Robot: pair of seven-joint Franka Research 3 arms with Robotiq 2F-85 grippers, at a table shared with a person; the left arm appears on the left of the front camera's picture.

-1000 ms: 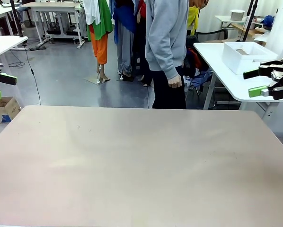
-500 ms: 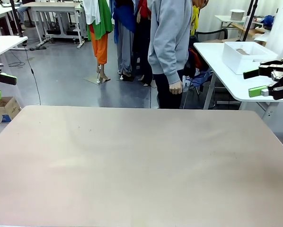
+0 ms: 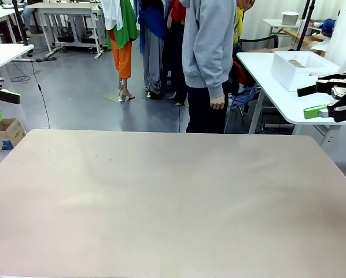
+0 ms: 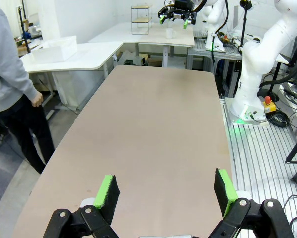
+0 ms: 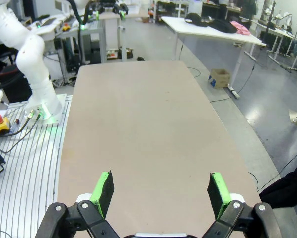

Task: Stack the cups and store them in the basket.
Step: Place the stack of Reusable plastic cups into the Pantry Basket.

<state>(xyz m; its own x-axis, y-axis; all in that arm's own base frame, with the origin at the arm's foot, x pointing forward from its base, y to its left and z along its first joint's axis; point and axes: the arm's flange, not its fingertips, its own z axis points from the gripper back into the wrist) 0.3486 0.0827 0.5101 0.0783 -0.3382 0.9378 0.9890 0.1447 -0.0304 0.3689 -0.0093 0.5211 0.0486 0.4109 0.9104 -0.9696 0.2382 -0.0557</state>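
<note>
Left gripper (image 4: 163, 191), right gripper (image 5: 159, 191): jaws wide, empty, parked above bare table (image 3: 173, 197); apparently awaiting cups.

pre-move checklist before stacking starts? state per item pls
1. Left hand open, nothing held: ok.
2. Right hand open, nothing held: ok.
3. Cups on the table: not ok, none there.
4. Basket in reach: not ok. A white bin sits on the side table past the far right corner, off the shared table.
5. Bin contents: cannot tell; something tan shows inside, too small to identify.
6. Person ready to hand things over: not ok. They stand at the far edge, hand hanging at their side and apparently empty.
</note>
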